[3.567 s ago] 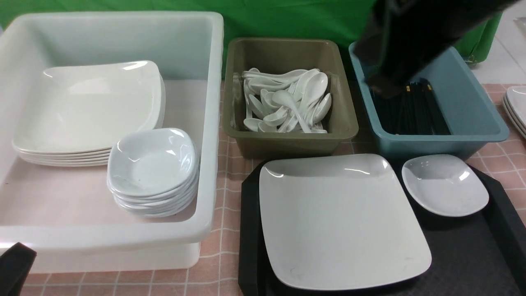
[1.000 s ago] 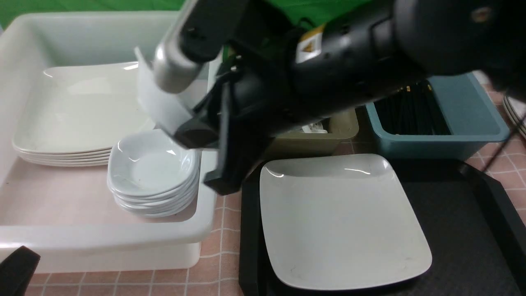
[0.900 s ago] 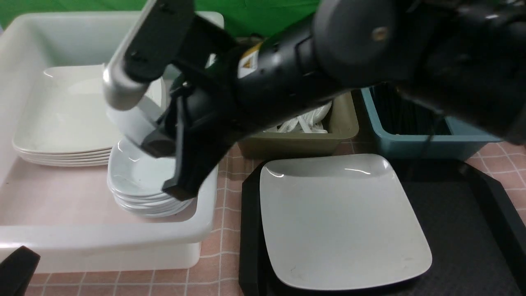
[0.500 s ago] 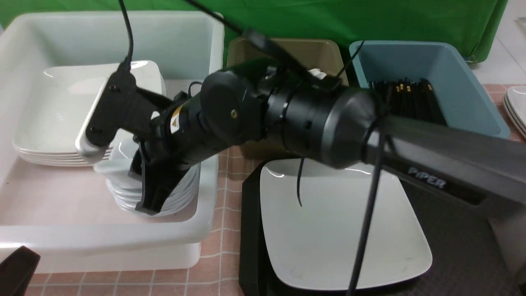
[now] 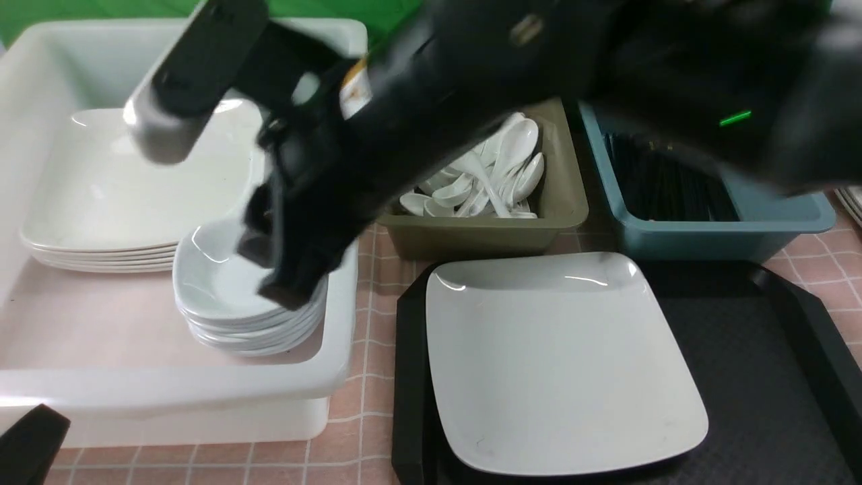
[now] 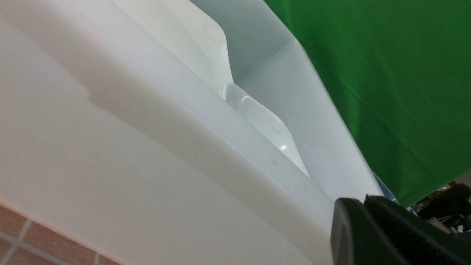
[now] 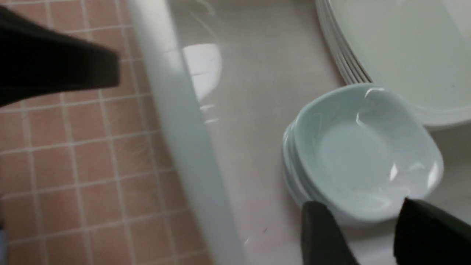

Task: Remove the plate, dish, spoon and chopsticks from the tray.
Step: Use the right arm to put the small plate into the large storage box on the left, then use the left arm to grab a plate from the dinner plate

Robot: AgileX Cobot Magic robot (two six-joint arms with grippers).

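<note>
In the white tub [image 5: 168, 387] on my left side, the right gripper [image 7: 362, 215] hangs just over the stack of small dishes [image 5: 222, 316], and the top dish [image 7: 364, 154] sits nested on that stack, right beneath the fingertips [image 7: 320, 235]. From the right wrist camera I see the two black fingers spread apart with nothing pinched between them; the dish's near rim shows in the gap but is not clamped. The arm itself is motion-blurred across the front view, crossing over the olive bin [image 5: 559, 222] of white spoons. The plate [image 5: 559, 364] lies flat on the left half of the tray [image 5: 754, 377], well apart from either gripper. Black chopsticks [image 5: 667, 188] lie in the blue bin [image 5: 774, 222] behind the tray. My left gripper [image 5: 30, 441] sits pressed together at the tub's near outer corner, holding nothing.
</note>
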